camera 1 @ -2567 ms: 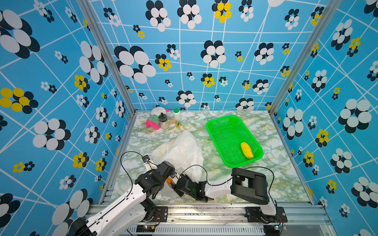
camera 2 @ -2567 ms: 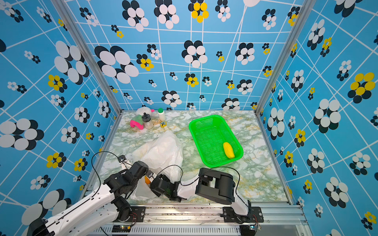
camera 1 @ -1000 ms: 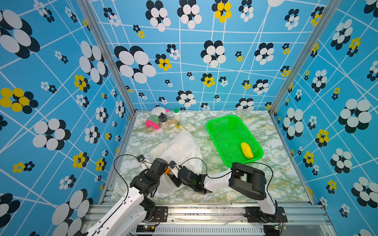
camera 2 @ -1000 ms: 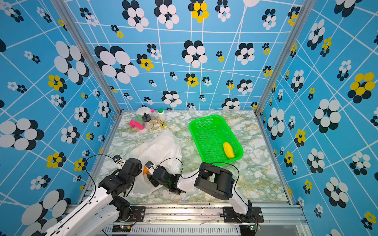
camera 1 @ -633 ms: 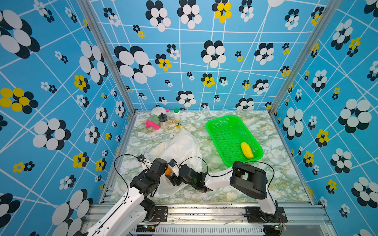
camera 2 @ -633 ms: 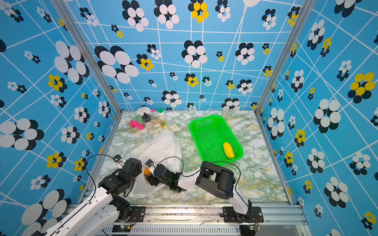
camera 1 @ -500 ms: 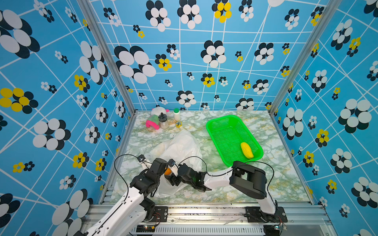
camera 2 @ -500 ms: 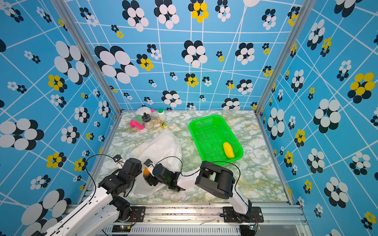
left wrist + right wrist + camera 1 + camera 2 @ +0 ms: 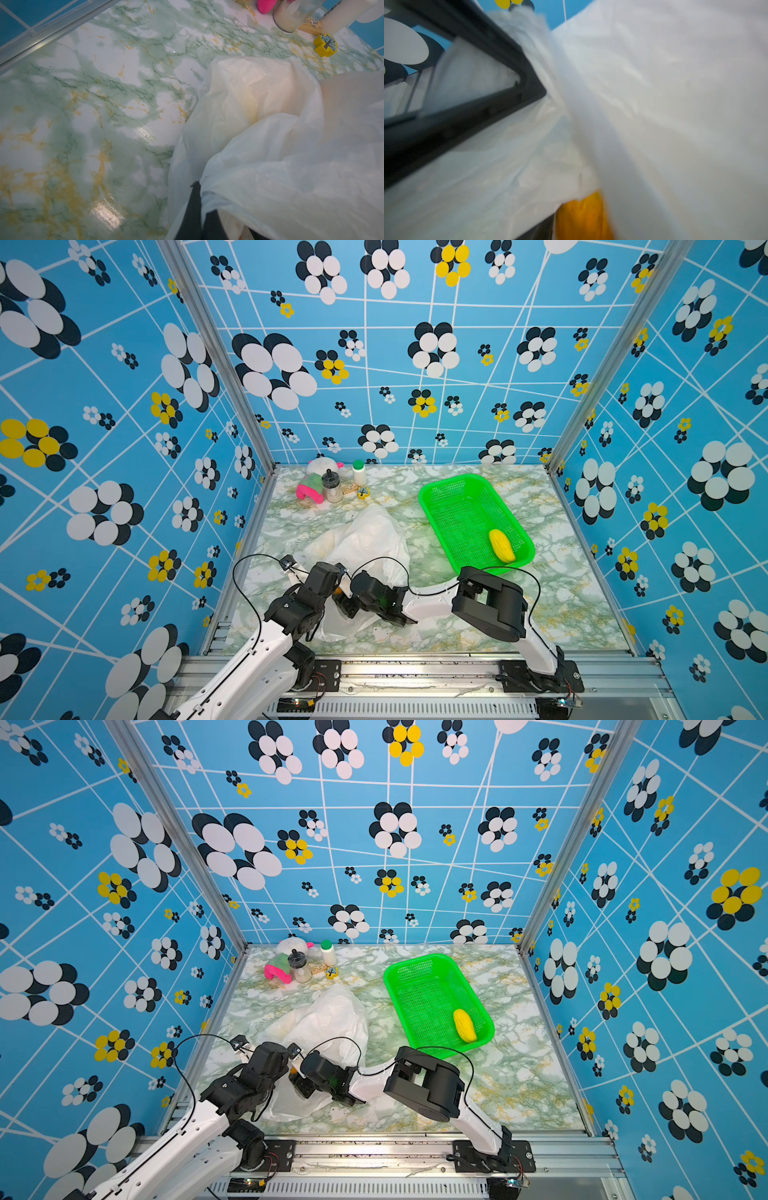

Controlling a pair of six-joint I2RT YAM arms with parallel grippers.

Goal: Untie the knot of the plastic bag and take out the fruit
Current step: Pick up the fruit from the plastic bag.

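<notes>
The plastic bag [image 9: 370, 539] [image 9: 328, 1019] lies crumpled left of the table's middle, its mouth toward the front edge. My left gripper [image 9: 199, 187] [image 9: 338, 577] is shut on a fold of the bag's rim and holds it up. My right gripper [image 9: 343, 600] [image 9: 300, 1082] reaches into the mouth from the right. It is part open by an orange fruit [image 9: 581, 216], which shows as an orange spot [image 9: 337, 590] between the two grippers. Pale yellow shapes show faintly through the plastic [image 9: 245, 104]. A yellow fruit [image 9: 501, 545] [image 9: 464, 1025] lies in the green basket [image 9: 440, 489].
At the back left stand a pink-green plush toy [image 9: 309, 488], a white plush toy [image 9: 324, 466], a small jar [image 9: 331, 488], a white bottle with a green cap [image 9: 359, 472] and a yellow block [image 9: 363, 492] [image 9: 325, 44]. Blue patterned walls close in three sides.
Since the earliest frames my right gripper has moved away from the front edge and closer to the left one at the bag's mouth. Over the last second the left one has barely shifted, while the right one has moved to the left.
</notes>
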